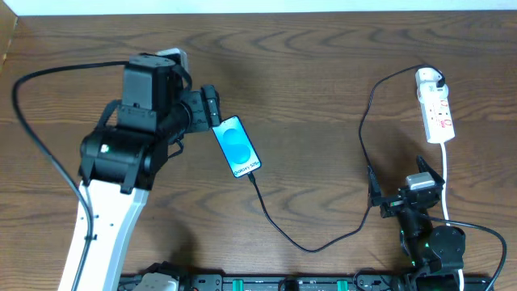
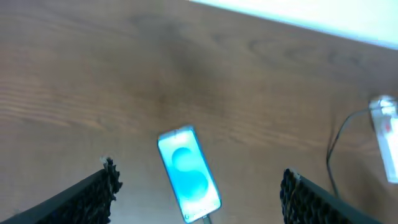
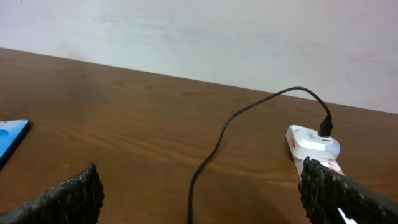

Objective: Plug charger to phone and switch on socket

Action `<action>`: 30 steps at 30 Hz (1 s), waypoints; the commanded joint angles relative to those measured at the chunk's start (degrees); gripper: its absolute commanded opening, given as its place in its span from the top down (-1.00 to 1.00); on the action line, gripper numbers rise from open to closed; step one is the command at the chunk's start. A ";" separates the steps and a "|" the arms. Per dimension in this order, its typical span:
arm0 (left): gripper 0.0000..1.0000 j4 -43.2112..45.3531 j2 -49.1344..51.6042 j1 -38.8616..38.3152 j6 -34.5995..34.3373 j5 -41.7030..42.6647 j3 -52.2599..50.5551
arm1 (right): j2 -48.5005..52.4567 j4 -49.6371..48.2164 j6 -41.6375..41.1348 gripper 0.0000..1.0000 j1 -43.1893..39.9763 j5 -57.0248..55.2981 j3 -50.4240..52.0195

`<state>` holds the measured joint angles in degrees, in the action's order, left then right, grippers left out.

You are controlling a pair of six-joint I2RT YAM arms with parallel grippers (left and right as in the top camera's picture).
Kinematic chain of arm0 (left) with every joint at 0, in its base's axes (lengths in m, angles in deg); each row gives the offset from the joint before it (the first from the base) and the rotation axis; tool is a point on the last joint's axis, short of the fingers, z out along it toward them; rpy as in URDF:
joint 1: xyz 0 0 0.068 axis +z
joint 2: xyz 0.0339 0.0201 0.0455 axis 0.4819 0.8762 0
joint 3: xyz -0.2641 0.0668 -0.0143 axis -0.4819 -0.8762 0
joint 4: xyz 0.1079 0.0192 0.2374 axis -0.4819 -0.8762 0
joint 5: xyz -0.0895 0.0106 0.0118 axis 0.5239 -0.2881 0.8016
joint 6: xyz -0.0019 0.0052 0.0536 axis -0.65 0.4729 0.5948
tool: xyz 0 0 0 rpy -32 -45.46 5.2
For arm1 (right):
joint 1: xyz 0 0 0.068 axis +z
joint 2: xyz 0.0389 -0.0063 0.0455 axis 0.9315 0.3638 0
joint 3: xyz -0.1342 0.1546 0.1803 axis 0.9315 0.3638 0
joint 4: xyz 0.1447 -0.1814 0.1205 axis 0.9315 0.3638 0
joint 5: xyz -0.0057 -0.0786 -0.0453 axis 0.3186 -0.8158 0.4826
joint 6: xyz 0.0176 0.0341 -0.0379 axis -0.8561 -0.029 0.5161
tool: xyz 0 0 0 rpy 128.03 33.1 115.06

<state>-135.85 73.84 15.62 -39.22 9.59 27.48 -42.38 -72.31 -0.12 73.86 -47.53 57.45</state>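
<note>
The phone (image 1: 237, 146) lies on the wooden table with its cyan screen lit; it also shows in the left wrist view (image 2: 188, 174). The black charger cable (image 1: 311, 242) runs from the phone's lower end across the table up to the white adapter (image 1: 427, 78), which sits in the white socket strip (image 1: 437, 113). My left gripper (image 1: 212, 105) is open and empty, high above the table and left of the phone; in the left wrist view the phone shows between its fingers. My right gripper (image 1: 404, 190) is open and empty below the strip; in the right wrist view (image 3: 202, 186) the cable (image 3: 214, 149) passes between its fingers.
The strip's white cord (image 1: 446, 182) runs down past my right arm. The table's far edge (image 1: 258, 11) meets a pale wall. A black cable (image 1: 32, 121) loops left of my left arm.
</note>
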 commanded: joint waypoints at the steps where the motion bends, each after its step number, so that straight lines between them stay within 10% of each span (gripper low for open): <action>1: -0.70 4.81 -4.39 0.31 1.01 -4.76 -3.63 | -0.42 0.26 -0.63 -0.99 0.52 -0.44 0.09; 30: -0.70 56.30 -45.83 9.03 11.34 -4.50 -61.90 | -0.42 0.26 -0.63 -0.99 0.52 -0.44 0.09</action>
<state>-82.24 31.90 23.40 -29.34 5.44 -29.70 -42.38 -72.31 -0.30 73.86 -47.57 57.45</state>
